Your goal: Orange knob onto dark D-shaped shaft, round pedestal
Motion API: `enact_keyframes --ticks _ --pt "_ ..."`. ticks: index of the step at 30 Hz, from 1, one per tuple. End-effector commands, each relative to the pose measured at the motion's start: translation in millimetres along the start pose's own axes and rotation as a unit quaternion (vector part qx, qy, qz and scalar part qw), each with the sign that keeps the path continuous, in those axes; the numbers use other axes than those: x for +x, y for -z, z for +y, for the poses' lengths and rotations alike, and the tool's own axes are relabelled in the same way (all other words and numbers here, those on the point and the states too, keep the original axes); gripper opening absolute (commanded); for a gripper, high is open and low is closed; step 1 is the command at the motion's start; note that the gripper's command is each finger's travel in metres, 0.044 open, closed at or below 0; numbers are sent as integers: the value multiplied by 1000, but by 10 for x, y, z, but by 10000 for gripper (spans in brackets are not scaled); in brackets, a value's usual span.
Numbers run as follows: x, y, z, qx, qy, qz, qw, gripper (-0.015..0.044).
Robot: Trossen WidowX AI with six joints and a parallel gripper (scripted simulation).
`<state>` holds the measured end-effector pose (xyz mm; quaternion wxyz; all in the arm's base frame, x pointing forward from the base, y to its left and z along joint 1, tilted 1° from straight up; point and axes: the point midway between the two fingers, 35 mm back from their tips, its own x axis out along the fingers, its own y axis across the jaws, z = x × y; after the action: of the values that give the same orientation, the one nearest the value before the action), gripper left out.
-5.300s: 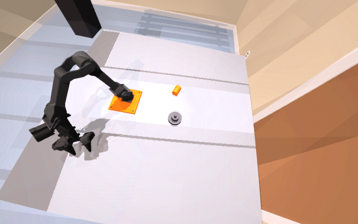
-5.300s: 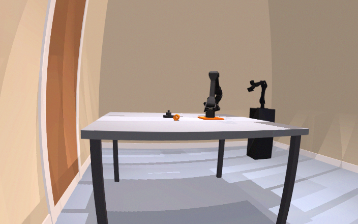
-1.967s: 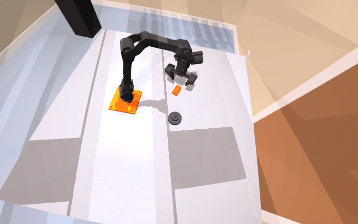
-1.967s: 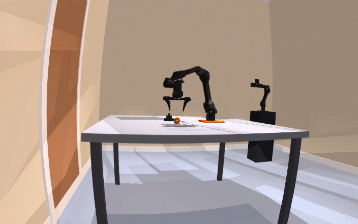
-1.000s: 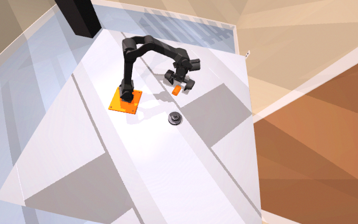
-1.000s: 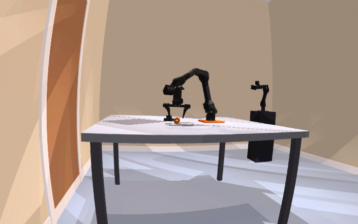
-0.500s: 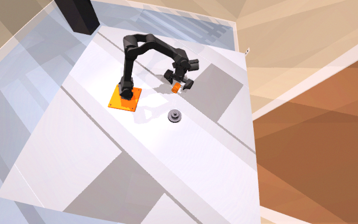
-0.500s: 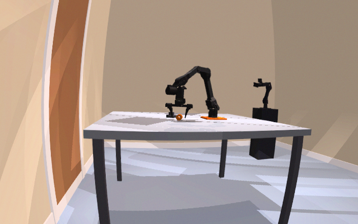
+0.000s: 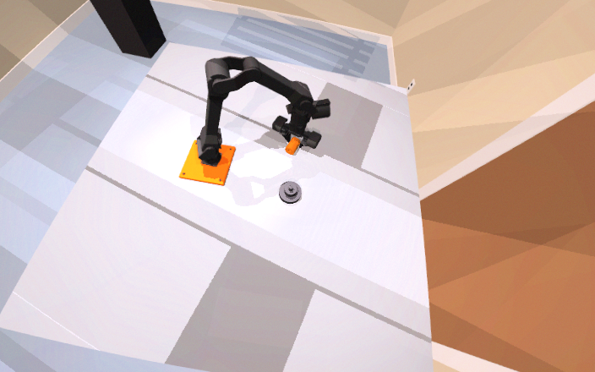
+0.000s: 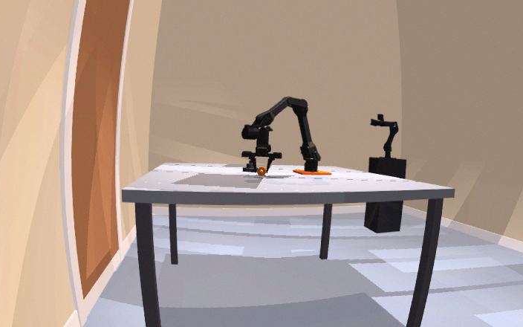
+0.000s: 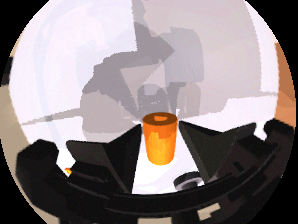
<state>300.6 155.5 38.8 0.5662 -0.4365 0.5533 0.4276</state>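
Observation:
The orange knob (image 9: 292, 145) (image 10: 261, 171) (image 11: 160, 142) lies on its side on the table. The end with its hole faces the exterior view and the top of the wrist view. My gripper (image 9: 295, 142) (image 10: 261, 168) (image 11: 160, 125) points down, with its fingers partly open on either side of the knob. Narrow gaps show between the knob and both fingertips in the wrist view. The round pedestal (image 9: 284, 196) (image 11: 186, 182) stands a short way from the knob, its short shaft (image 9: 291, 188) pointing up. The right finger partly hides the pedestal in the wrist view; the shaft's flat side cannot be made out.
The arm's orange base plate (image 9: 188, 170) (image 10: 322, 172) lies on the table, to the left of the pedestal in the top view. A black stand (image 10: 385, 215) bearing another small black arm (image 10: 391, 131) stands beyond the table. Shadows cross the table top.

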Motion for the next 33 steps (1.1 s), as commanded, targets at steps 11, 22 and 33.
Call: enact_keyframes --ticks 11,22,33 --pt "18 6 11 -3 -3 1 1000 179" --pt "-36 53 6 0 -3 -51 999 179" --pt "-99 151 3 0 -3 -139 990 179"
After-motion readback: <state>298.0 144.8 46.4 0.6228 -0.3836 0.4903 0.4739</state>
